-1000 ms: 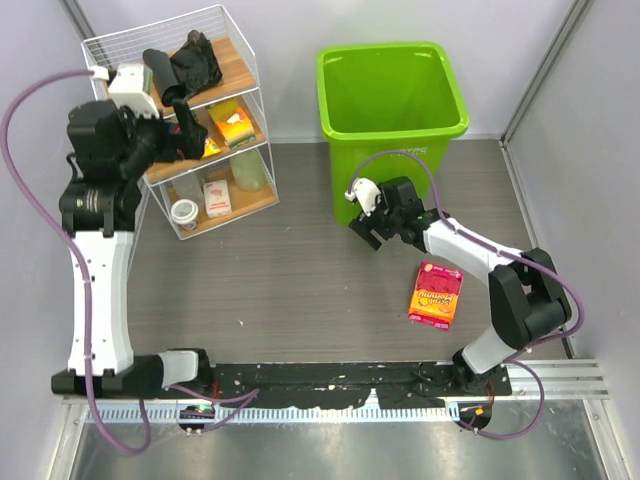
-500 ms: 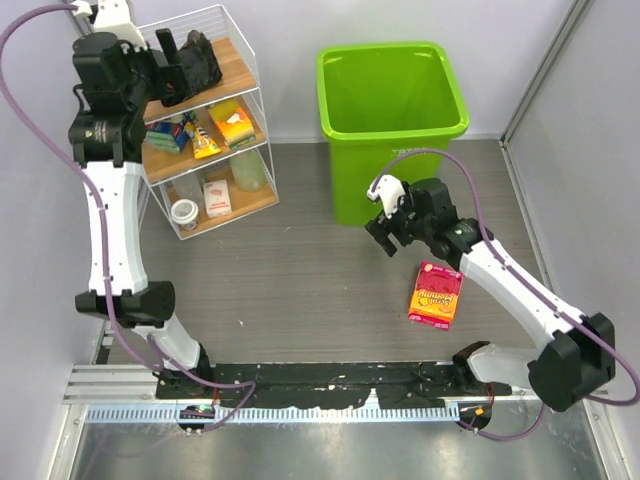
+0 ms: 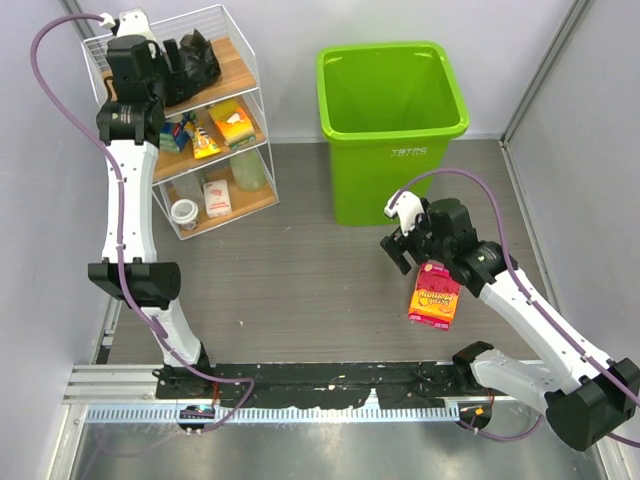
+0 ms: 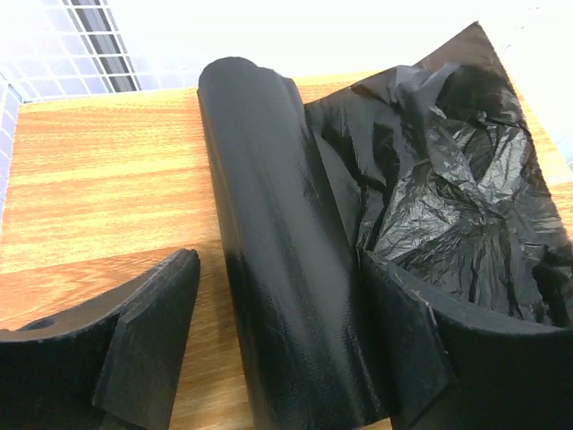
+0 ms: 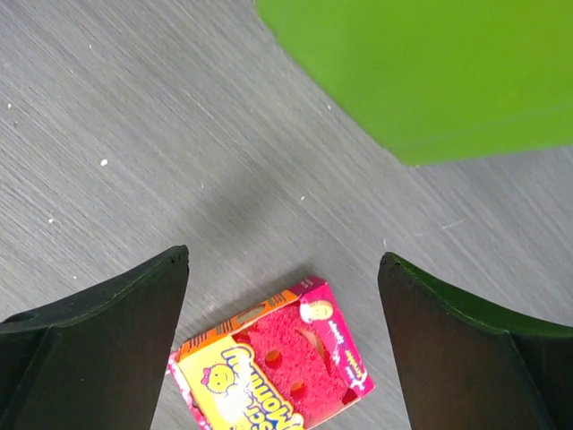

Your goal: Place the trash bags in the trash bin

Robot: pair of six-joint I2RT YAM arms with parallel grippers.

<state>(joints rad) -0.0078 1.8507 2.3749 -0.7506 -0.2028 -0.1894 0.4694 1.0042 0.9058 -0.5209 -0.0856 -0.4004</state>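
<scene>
Top external view: the left arm reaches up to the wire rack (image 3: 215, 120), and the right arm stretches out over the bench (image 3: 290, 270).
Left end effector (image 4: 279, 278): the jaws are apart and straddle a black roll (image 4: 260, 161) on the rack's wooden top shelf (image 4: 107, 170).
Left finger (image 4: 148, 340): it stands clear of the roll, with a strip of bare wood between them.
Right finger (image 4: 430, 349): it sits close against the roll's other side, between the roll and the bag. I cannot tell whether it touches.
Black roll: it is smooth and tightly wound, lies flat on the shelf and runs lengthwise away from the end effector.
Trash bag (image 4: 457, 179): it is crinkled, glossy and black. It lies heaped on the same shelf just outside the right finger and presses against the roll's side. It is not between the jaws.
Trash bin (image 3: 400, 185): it is lime green and stands upright on the bench with small lettering on its near wall. It is well apart from the left end effector and just ahead of the right one, not touching it.
Right end effector (image 5: 282, 278): the jaws are wide apart with nothing between them, and it hangs above the bench.
Sponge pack (image 5: 286, 358): it is pink and orange and lies flat on the bench below the right end effector. In the wrist view it shows in the gap between the fingers.
</scene>
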